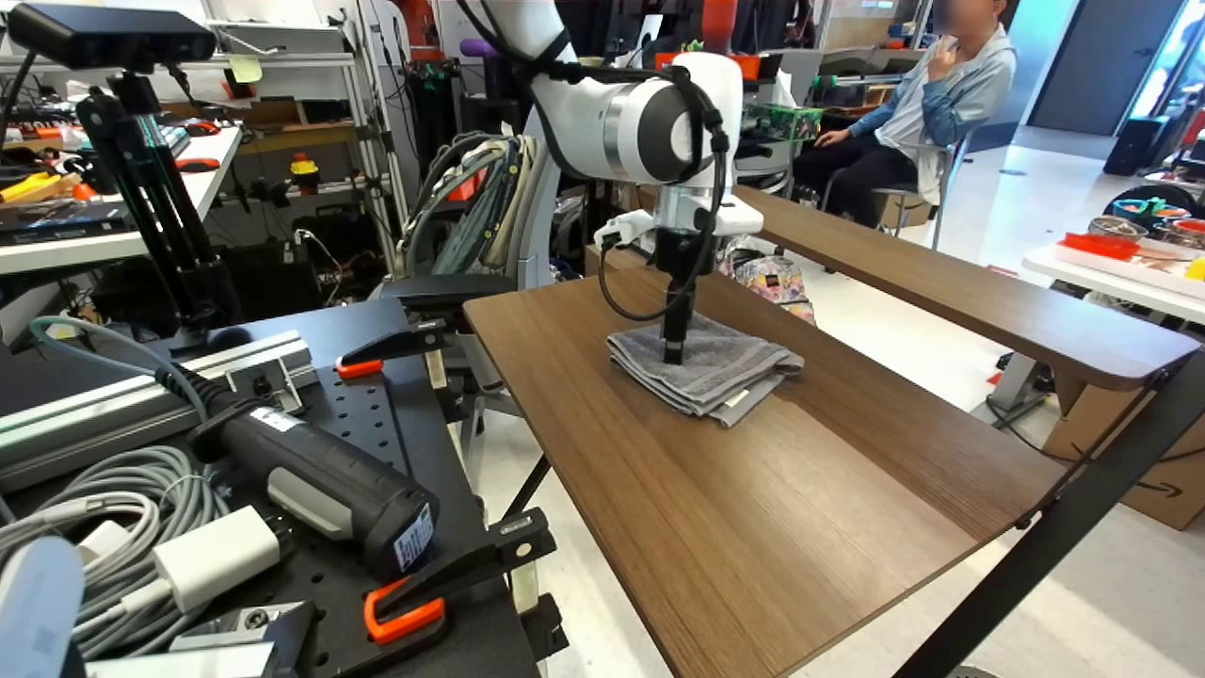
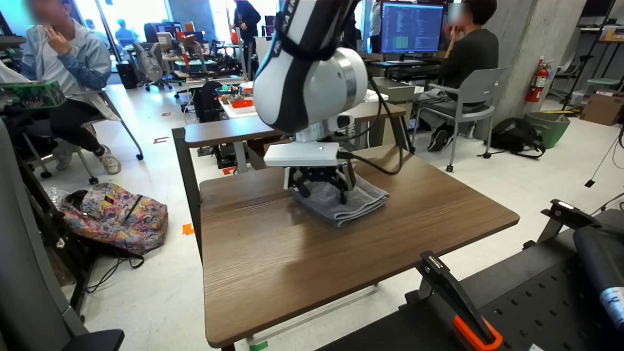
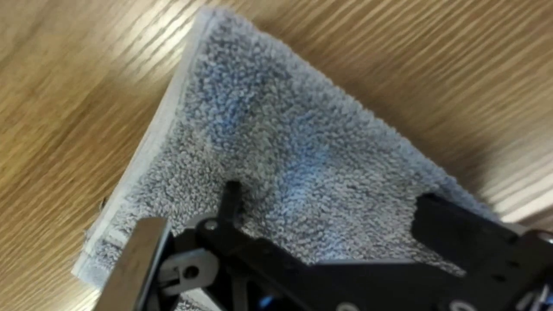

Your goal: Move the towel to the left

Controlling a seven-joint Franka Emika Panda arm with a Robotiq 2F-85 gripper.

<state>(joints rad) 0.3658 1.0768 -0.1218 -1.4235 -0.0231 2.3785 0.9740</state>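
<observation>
The grey folded towel (image 1: 730, 365) lies on the wooden table (image 1: 744, 527), with its layered edges showing. It also lies there in an exterior view (image 2: 358, 201), and it fills much of the wrist view (image 3: 276, 125). My gripper (image 1: 674, 356) is directly over the towel and points down. In an exterior view my gripper (image 2: 323, 196) has its two fingers spread apart. In the wrist view my gripper (image 3: 327, 194) is open, with flat towel surface between the fingertips. The fingertips are at the towel's top; I cannot tell how hard they touch. The arm hides part of the towel.
A black pegboard bench (image 1: 377, 424) with orange-tipped clamps (image 1: 405, 612) and a black tool (image 1: 320, 480) stands beside the table. A raised wooden shelf (image 1: 941, 273) runs along another side. An office chair (image 1: 490, 254) and a patterned backpack (image 2: 117, 217) are near the table.
</observation>
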